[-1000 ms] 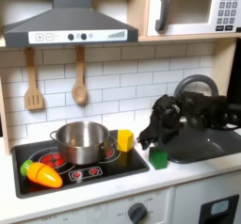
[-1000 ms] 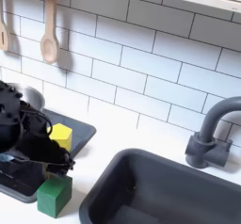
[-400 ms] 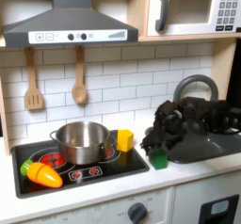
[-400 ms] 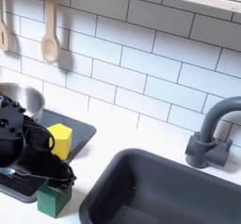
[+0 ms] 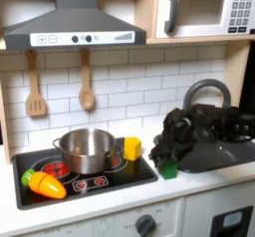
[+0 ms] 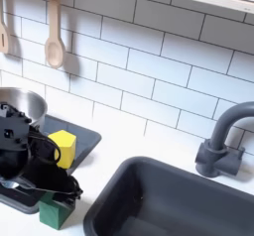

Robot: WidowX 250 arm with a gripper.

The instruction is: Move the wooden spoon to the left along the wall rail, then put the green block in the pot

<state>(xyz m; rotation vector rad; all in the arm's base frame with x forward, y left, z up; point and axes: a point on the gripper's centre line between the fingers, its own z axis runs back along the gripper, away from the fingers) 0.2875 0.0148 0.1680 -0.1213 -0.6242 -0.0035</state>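
Note:
The green block (image 5: 169, 169) (image 6: 55, 214) sits on the white counter between the stove and the sink. My gripper (image 5: 165, 158) (image 6: 61, 191) is low over it, with its black fingers down at the block's top. The jaws look open and cover part of the block. The steel pot (image 5: 87, 149) (image 6: 21, 103) stands on the stove (image 5: 100, 181), to the left of the gripper in the first exterior view. The wooden spoon (image 5: 85, 82) (image 6: 54, 28) hangs on the tiled wall, right of the wooden spatula (image 5: 35, 88) (image 6: 3, 29).
A yellow block (image 5: 130, 147) (image 6: 63, 146) sits on the stove's right edge, close to my gripper. A toy carrot (image 5: 42, 183) lies at the stove's front left. The dark sink (image 5: 221, 153) (image 6: 169, 195) and faucet (image 5: 205, 90) (image 6: 224, 139) are right of the block.
My gripper has come down and slightly toward the green block, and its fingers now reach the block's top. The block and pot have not moved; the spoon has swung slightly right.

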